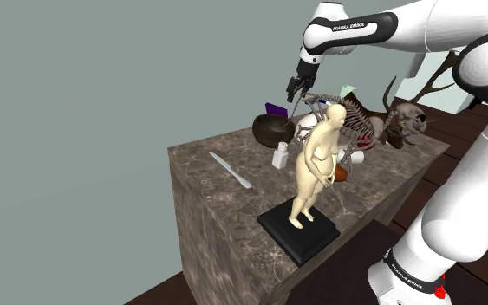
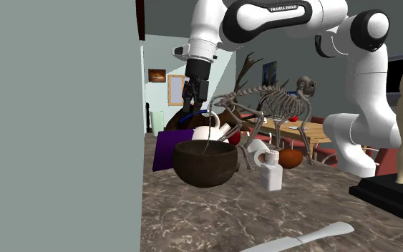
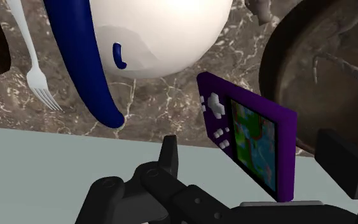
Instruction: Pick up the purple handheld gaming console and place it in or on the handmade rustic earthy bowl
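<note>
My pincer (image 3: 252, 145) gapes wide, holding nothing, above and to one side of the console (image 3: 255, 130), which stands on edge at the bowl's (image 1: 272, 132) twelve o'clock in the shoulder view. Uneven closing could topple it off the tabletop (image 1: 216, 199).

— How's the light where you work?
— Even and soft, with no single source I can pick out. In the shoulder view the brown veined marble counter (image 1: 224, 199) is bright, and the cream nude figurine (image 1: 315, 165) casts barely any shadow on its black square plinth (image 1: 315, 238).
— Any glare?
— Only a mild sheen on my glossy white arm (image 1: 424, 26). In the second exterior view the counter is dimmer, and the rough dark brown bowl (image 2: 205, 163) is nearly black inside. From my wrist, the purple handheld console (image 3: 254, 137) shows 1 bright screen.
</note>
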